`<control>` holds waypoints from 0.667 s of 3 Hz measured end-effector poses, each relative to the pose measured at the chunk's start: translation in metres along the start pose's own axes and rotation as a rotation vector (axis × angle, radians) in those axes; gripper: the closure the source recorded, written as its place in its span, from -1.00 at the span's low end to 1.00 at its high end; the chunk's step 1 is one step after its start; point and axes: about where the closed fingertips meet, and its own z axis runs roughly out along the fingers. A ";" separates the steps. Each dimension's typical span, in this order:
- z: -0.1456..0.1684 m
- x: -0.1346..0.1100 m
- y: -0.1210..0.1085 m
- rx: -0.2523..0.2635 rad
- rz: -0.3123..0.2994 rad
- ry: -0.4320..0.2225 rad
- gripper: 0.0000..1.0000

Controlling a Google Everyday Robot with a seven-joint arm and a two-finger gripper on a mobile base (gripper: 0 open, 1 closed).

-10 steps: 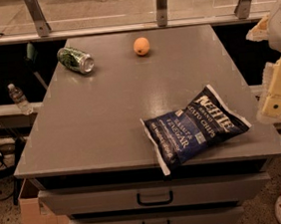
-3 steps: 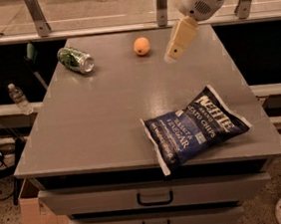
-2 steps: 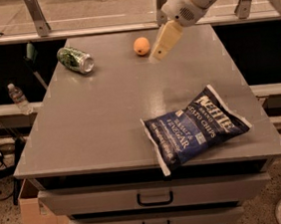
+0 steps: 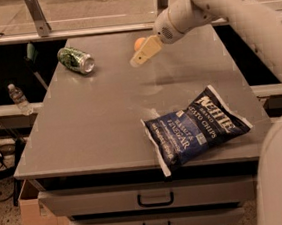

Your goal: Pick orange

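Observation:
The orange (image 4: 138, 43) is a small round fruit near the far edge of the grey table (image 4: 106, 118), partly hidden behind my gripper. My gripper (image 4: 145, 52), on the white arm reaching in from the upper right, hangs above the table just in front of the orange and slightly to its right.
A green drink can (image 4: 76, 60) lies on its side at the far left of the table. A blue chips bag (image 4: 195, 127) lies at the front right. Drawers (image 4: 155, 198) sit under the table front. A water bottle (image 4: 18, 99) stands on a ledge to the left.
The arm has swung in from the right edge and moved left and down across the far side of the table; the gripper now overlaps the orange. The objects have not moved.

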 end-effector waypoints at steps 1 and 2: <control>0.025 0.014 -0.029 0.039 0.104 -0.067 -1.00; 0.043 0.022 -0.052 0.054 0.181 -0.114 -1.00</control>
